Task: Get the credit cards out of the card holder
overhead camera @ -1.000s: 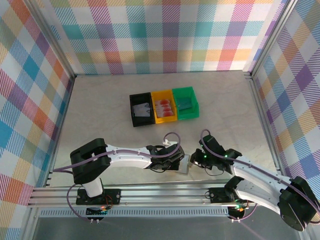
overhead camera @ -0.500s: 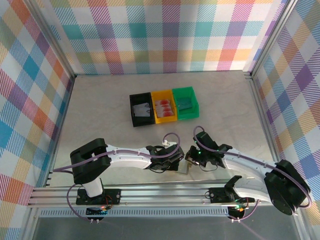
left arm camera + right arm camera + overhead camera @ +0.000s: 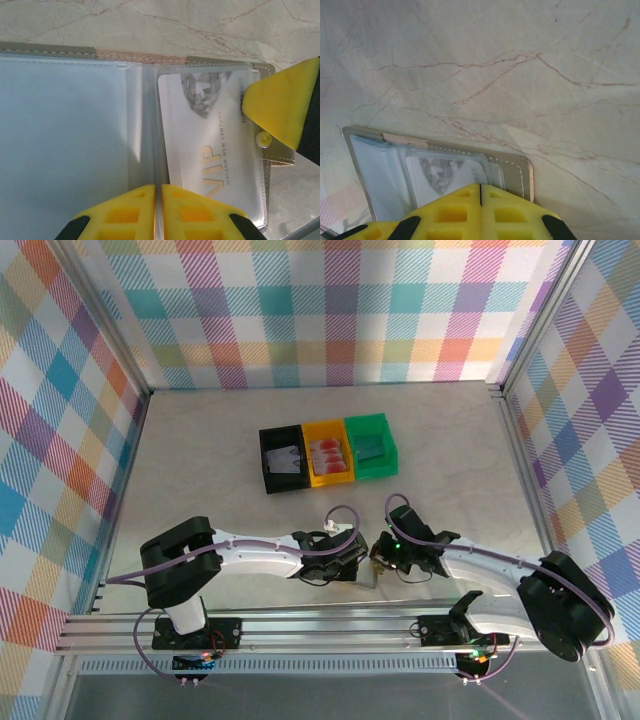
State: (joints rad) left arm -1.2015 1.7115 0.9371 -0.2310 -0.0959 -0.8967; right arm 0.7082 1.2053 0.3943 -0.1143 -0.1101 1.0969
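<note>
Marble tabletop [image 3: 200, 460]: at twelve o'clock, black, yellow and green plastic bins [image 3: 308, 455] hold grey, red, teal cards [image 3: 327, 453]. At six, open grey card holder [image 3: 60, 140] sleeves a white VIP card [image 3: 210, 145], print part-hidden; left gripper [image 3: 157, 212], right gripper [image 3: 480, 202] clenched.

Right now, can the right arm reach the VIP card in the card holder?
Probably yes: the right pincer, shut, sits at the edge of the VIP card; only the clear sleeve covers it.
</note>
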